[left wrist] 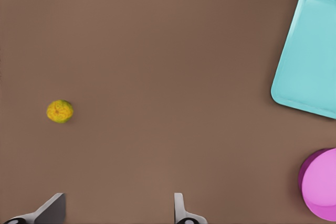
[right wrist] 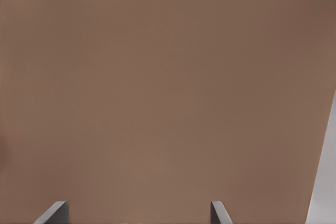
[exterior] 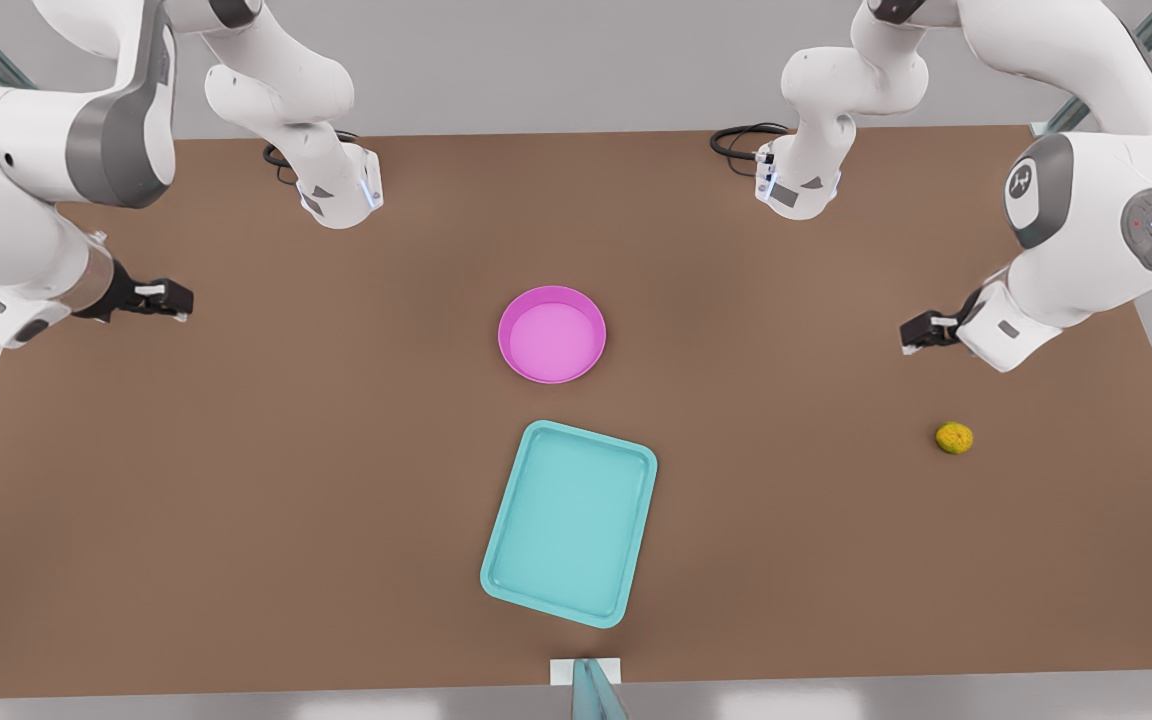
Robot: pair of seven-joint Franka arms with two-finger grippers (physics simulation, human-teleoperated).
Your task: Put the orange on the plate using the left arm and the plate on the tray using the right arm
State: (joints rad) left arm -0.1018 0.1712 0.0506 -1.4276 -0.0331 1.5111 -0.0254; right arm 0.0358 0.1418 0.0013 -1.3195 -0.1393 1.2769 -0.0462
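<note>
At table centre: plate (exterior: 552, 335), empty; tray (exterior: 570, 522) at its 6 o'clock; orange (exterior: 954, 438) well apart at 4 o'clock. Left gripper (exterior: 921, 334) near orange, right gripper (exterior: 164, 299) waiting opposite, both apparently spread. Nothing begun; next, left descends on orange.

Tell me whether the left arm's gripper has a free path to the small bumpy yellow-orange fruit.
Probably yes. The orange lies alone on bare brown table, with the left gripper nearby on the front view's right, its fingers spread open. The teal tray and pink plate sit well aside.
</note>
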